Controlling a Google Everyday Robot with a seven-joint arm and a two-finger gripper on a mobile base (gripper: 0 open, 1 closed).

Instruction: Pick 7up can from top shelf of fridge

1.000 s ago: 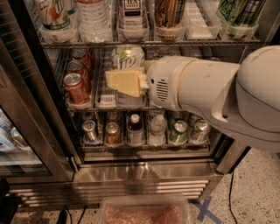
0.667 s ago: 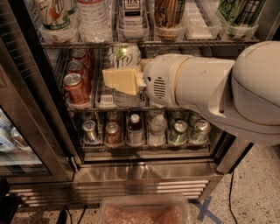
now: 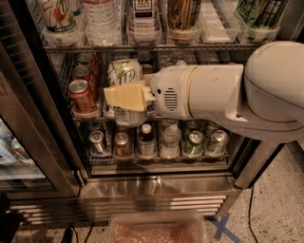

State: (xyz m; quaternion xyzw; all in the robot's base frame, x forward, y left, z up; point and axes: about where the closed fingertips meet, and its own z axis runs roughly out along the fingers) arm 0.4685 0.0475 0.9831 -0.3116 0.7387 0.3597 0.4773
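Observation:
The fridge (image 3: 152, 187) stands open in front of me. My gripper (image 3: 124, 97), with yellowish fingers (image 3: 128, 95), is in front of the middle rack and is shut on a silvery-white 7up can (image 3: 124, 71) with green lettering. The can is tilted; its top shows above the fingers and its base below them. The white arm (image 3: 228, 90) reaches in from the right. The top shelf (image 3: 156, 47) carries clear tubs of tall cans and bottles. Another 7up can (image 3: 56, 14) stands in the tub at its far left.
Red cans (image 3: 81, 92) stand in a row just left of the gripper. The lower rack holds several small cans and bottles (image 3: 156, 140). The glass door (image 3: 19, 156) at the left is shut. A clear tub (image 3: 156, 230) and a blue tape cross (image 3: 221, 227) are on the floor.
The gripper has moved left and a little down with the can in it. The can is now lower in front of the middle rack.

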